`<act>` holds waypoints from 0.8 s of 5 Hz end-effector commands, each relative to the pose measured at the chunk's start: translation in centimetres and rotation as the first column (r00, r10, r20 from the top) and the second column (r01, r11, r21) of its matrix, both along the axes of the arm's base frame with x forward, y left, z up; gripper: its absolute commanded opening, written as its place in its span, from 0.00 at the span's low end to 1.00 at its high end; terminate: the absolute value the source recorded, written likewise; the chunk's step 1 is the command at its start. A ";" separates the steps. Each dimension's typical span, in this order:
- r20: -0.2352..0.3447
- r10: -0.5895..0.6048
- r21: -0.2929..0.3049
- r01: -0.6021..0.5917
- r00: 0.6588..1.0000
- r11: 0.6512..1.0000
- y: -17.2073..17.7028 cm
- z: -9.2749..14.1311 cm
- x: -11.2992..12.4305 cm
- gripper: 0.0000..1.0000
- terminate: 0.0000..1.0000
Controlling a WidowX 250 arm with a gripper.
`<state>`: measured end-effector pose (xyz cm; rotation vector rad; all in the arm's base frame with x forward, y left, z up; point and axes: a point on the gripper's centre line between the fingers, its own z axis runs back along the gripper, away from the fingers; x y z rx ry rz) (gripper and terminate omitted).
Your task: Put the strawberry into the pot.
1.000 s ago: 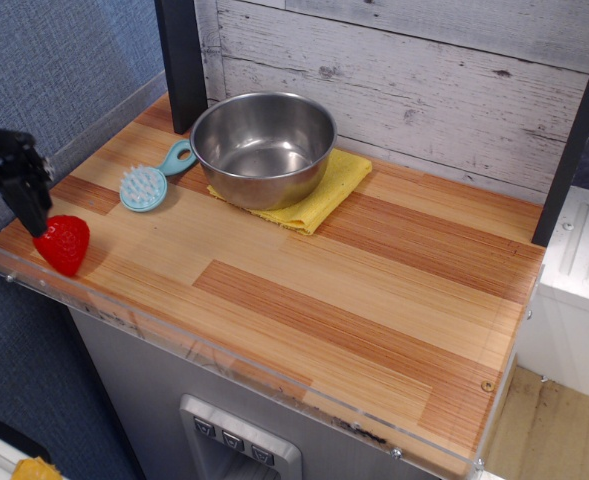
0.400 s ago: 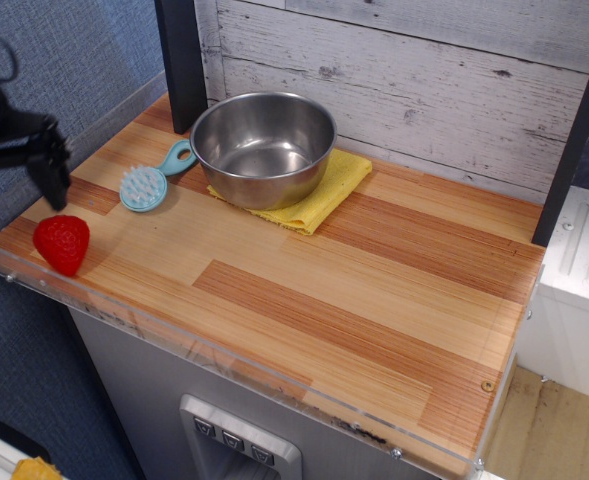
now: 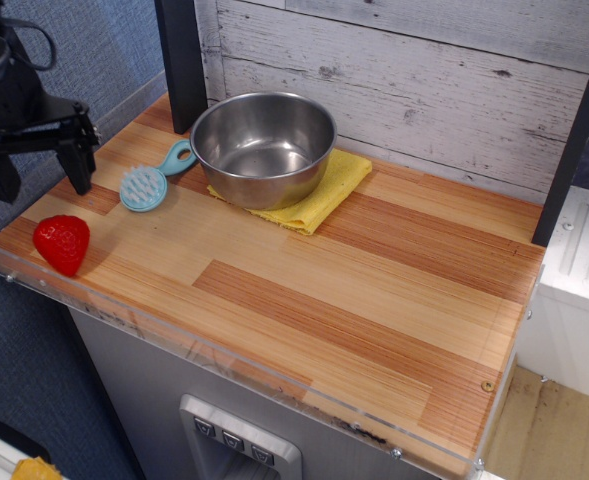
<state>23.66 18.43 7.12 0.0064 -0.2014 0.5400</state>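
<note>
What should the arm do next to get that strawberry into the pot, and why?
Probably lower the gripper straight onto the strawberry and close. Its jaws stand open and empty above and just behind the fruit, which lies untouched near the front left edge, while the pot sits empty on the yellow cloth.

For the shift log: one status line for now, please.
gripper: open, raised | strawberry: on counter, ungrasped | pot: empty, on yellow cloth

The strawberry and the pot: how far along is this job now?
Nothing is done yet. The strawberry lies on the wooden counter near its front left corner, and the pot on the yellow cloth is empty. The gripper hangs open above the strawberry, holding nothing. Grasping, carrying and dropping all remain.
</note>
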 end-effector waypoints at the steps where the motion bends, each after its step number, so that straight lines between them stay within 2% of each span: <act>1: -0.018 -0.040 0.040 0.040 0.999 0.998 -1.7 -0.7 -0.5 1.00 0.00; 4: -0.055 -0.036 0.019 0.037 0.998 0.999 -1.8 -2.7 -1.1 1.00 0.00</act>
